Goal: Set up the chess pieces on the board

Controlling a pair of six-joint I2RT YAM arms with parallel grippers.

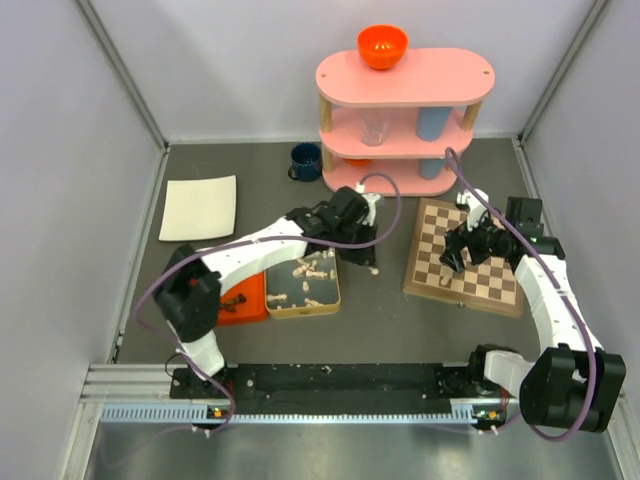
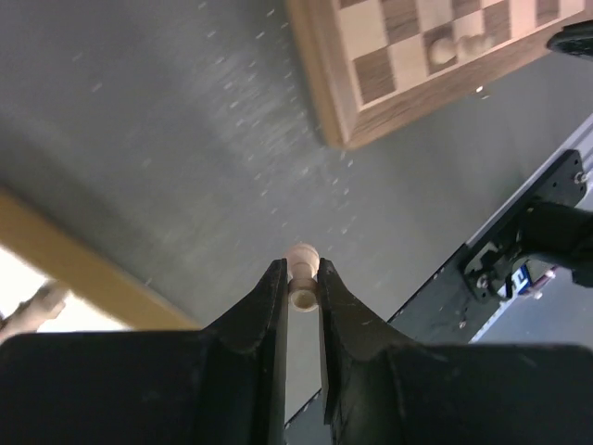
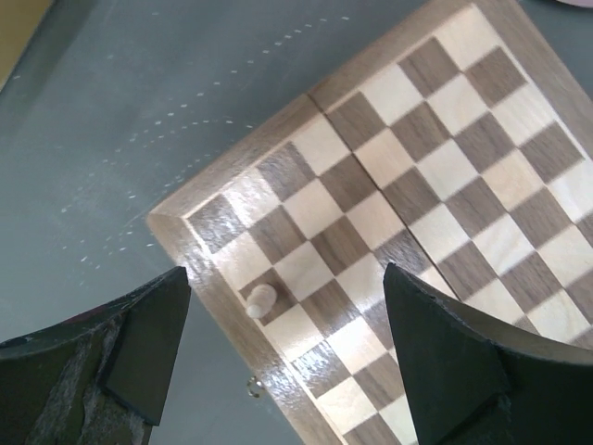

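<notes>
The chessboard [image 1: 480, 262] lies right of centre. My left gripper [image 1: 366, 260] hovers over the grey mat between the tin and the board, shut on a pale pawn [image 2: 302, 256] that pokes out past the fingertips [image 2: 274, 278]. The board's corner [image 2: 371, 83] shows ahead with one pale piece [image 2: 443, 51] on its edge row. My right gripper [image 1: 458, 258] hangs open and empty above the board's near-left part [image 3: 417, 185]; a pale pawn [image 3: 260, 298] stands on a dark square there between its spread fingers. A square tin [image 1: 303, 281] holds several pale pieces.
An orange tray [image 1: 240, 302] with dark pieces sits left of the tin. A pink three-tier shelf [image 1: 405, 100] with an orange bowl [image 1: 382, 45] and cups stands at the back. A blue mug [image 1: 305, 160] and a white cloth [image 1: 198, 207] lie back left.
</notes>
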